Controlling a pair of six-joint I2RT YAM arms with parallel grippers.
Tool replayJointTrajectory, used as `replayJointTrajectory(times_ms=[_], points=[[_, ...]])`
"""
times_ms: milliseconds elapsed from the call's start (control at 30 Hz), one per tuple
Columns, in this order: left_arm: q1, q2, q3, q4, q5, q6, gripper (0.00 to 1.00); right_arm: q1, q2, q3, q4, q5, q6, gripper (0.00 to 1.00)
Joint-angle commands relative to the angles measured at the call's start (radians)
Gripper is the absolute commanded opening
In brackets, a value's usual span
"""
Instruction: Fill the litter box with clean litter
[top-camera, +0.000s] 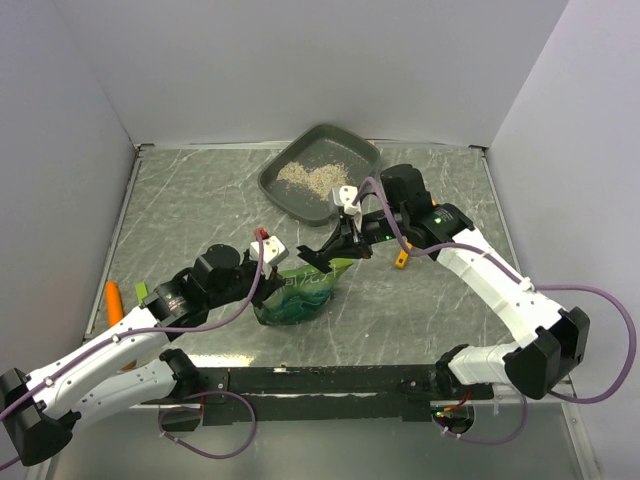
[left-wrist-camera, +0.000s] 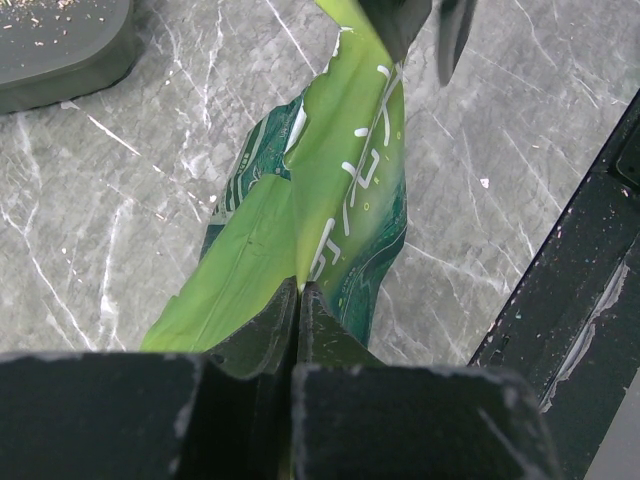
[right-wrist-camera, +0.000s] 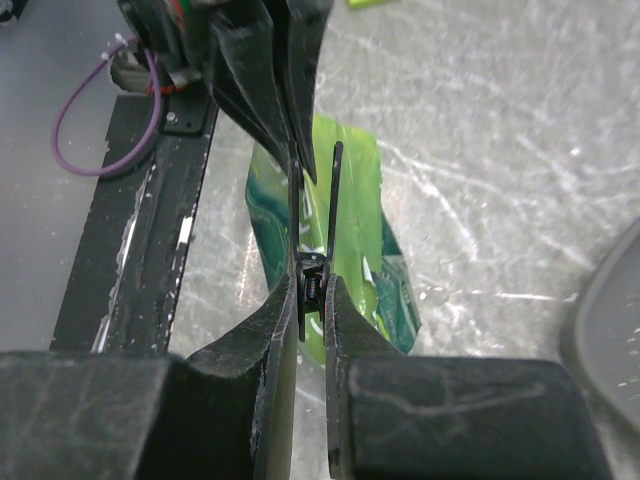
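The dark grey litter box (top-camera: 345, 148) sits at the back centre with a small pile of beige clean litter (top-camera: 312, 178) inside; its corner shows in the left wrist view (left-wrist-camera: 60, 60). A green bag (top-camera: 300, 295) stands in front of it between both arms. My left gripper (top-camera: 274, 268) is shut on the bag's top edge (left-wrist-camera: 330, 200), jaws pressed together on the foil (left-wrist-camera: 300, 290). My right gripper (top-camera: 320, 256) is shut on a black clip (right-wrist-camera: 313, 285) that is open in the air by the bag (right-wrist-camera: 360, 210).
An orange toy carrot (top-camera: 114, 300) lies at the left edge of the table beside a small green piece (top-camera: 141, 291). A small orange item (top-camera: 402, 259) lies under the right arm. The black base rail (top-camera: 320, 380) runs along the near edge.
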Motion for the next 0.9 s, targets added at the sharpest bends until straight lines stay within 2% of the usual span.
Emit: replayJointTrajectory(times_ms=[0, 467, 867], points=[[-0.003, -0.019, 0.002, 0.020, 0.015, -0.017, 0.03, -0.006, -0.040, 0.051, 0.054, -0.048, -0.016, 0.00], [-0.003, -0.022, -0.001, 0.018, 0.013, -0.020, 0.03, -0.006, 0.046, 0.022, 0.109, -0.066, -0.015, 0.00], [-0.003, -0.036, 0.001, 0.020, 0.013, -0.017, 0.03, -0.005, 0.073, 0.013, 0.022, -0.034, -0.068, 0.00]])
